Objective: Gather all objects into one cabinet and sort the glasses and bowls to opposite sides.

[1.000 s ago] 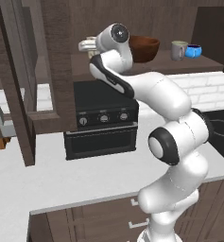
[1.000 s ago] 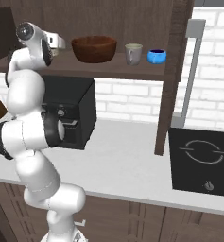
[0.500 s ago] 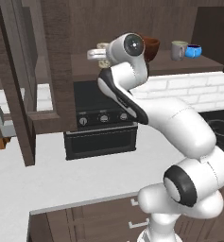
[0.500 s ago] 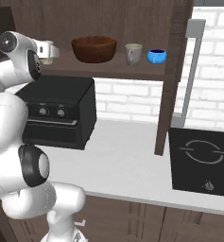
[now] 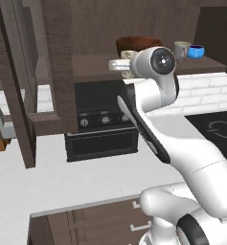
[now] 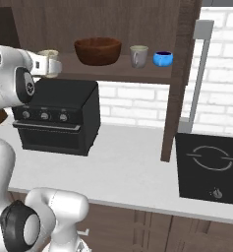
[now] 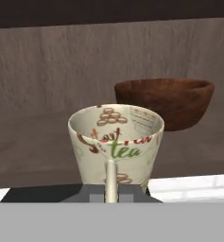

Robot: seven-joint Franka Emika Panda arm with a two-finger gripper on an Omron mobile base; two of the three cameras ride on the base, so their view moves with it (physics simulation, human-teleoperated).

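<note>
Cabinet first: its dark wooden shelf runs above the black oven and the white counter. On that shelf the big brown bowl sits left of centre, and to its right stand the grey-green mug and, just beside it, the small blue mug. The cream mug, printed with the word "tea", hangs upright at the shelf's left end, in front of and just left of the brown bowl. The end effector is closed on its handle.

My judgement is that the step in hand is setting this mug down on the shelf. To do it well, the mug should stay level and go down onto bare wood clear of the brown bowl's rim, far enough in from the edge that it cannot tip off. The jaws should only part once the base rests flat. Since mugs and bowls need opposite sides, the right end suits the mugs, where the grey-green and blue ones already stand, and the brown bowl stays left.
</note>
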